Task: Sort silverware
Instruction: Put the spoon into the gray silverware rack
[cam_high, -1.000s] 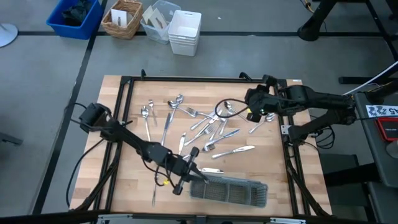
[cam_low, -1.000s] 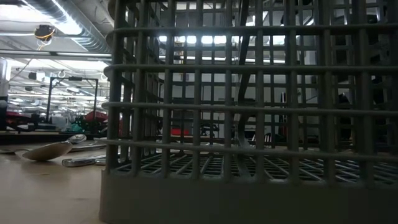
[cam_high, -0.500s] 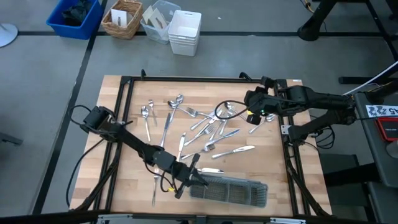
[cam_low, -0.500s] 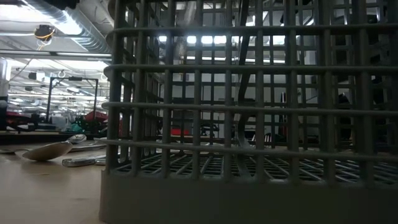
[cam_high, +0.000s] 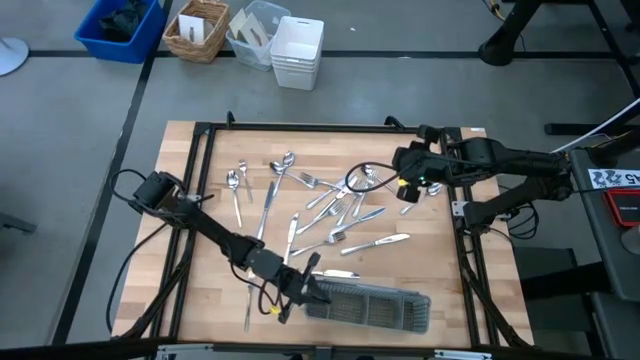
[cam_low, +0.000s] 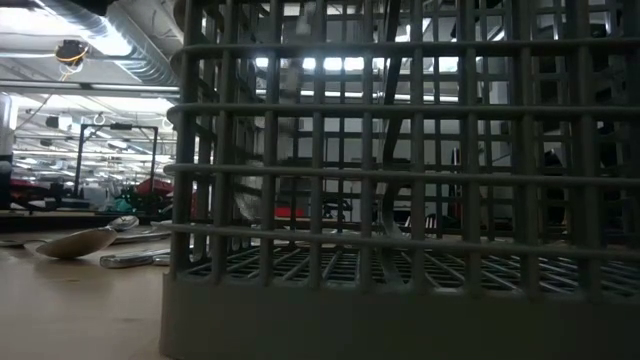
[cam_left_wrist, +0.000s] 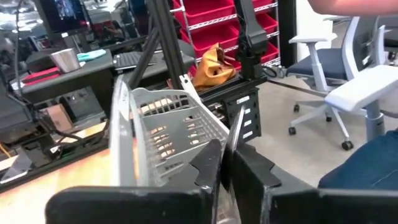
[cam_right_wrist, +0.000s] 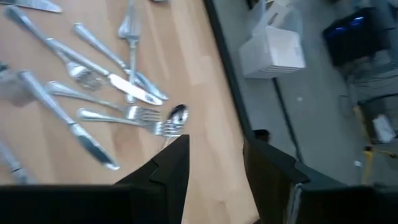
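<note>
While the left claw (cam_high: 305, 291), barely parted, hangs over the grey tray (cam_high: 380, 308), the right claw (cam_high: 408, 187) stands part open above the silverware (cam_high: 335, 210).

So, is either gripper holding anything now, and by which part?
Right gripper: nothing. Left gripper: a silver utensil sticks out of it by the tray; whether it is gripped cannot be told.
</note>
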